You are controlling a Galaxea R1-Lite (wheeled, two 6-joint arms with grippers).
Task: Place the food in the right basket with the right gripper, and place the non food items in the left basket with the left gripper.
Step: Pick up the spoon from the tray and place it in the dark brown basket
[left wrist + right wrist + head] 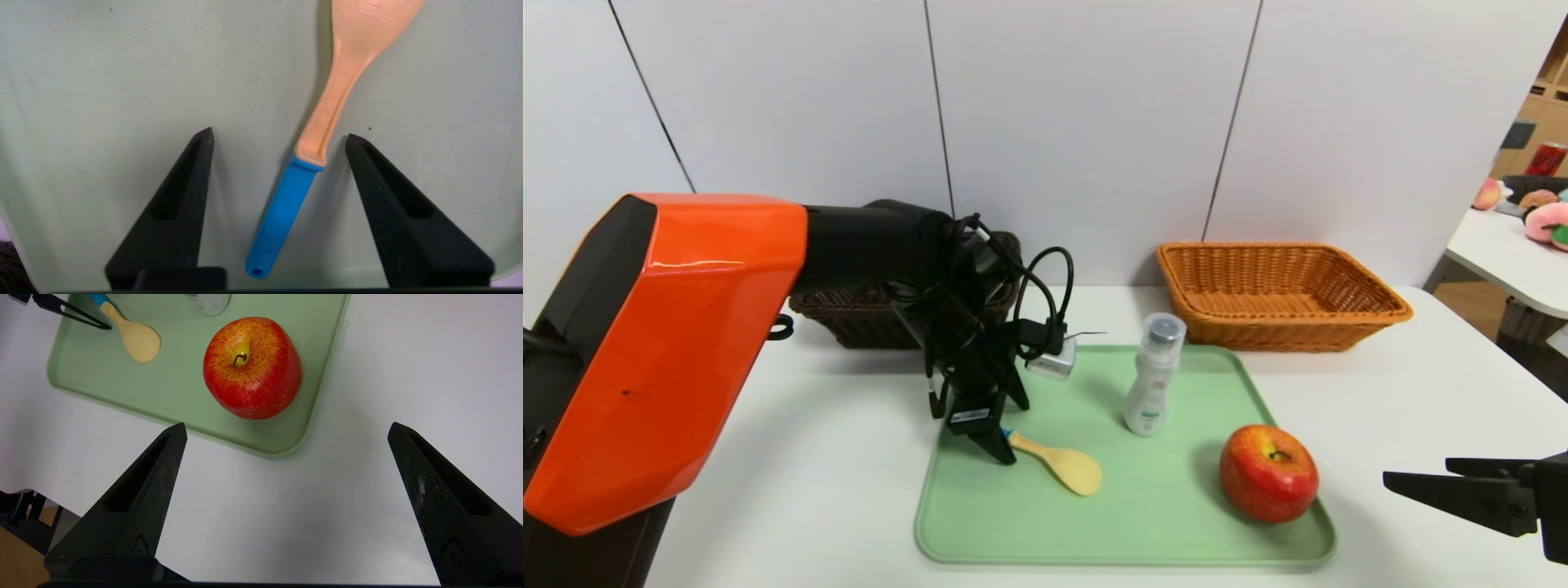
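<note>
The yellow rice spoon [1066,465] lies on the green tray [1176,506], its blue handle [282,212] pointing at my left gripper [1001,449]. That gripper [280,134] is down at the tray and open, one finger on each side of the handle with a gap both ways. The white bottle [1152,380] stands upright mid-tray. The red apple [1268,472] sits at the tray's near right corner. My right gripper [1417,474] hovers open over bare table to the right of the apple [252,367]. The dark left basket [849,314] is partly hidden behind my left arm. The orange-tan right basket [1282,294] holds nothing visible.
Both baskets stand at the back of the white table [1380,392], against the wall. A second table [1503,253] at the far right carries pink plush fruits and a red can.
</note>
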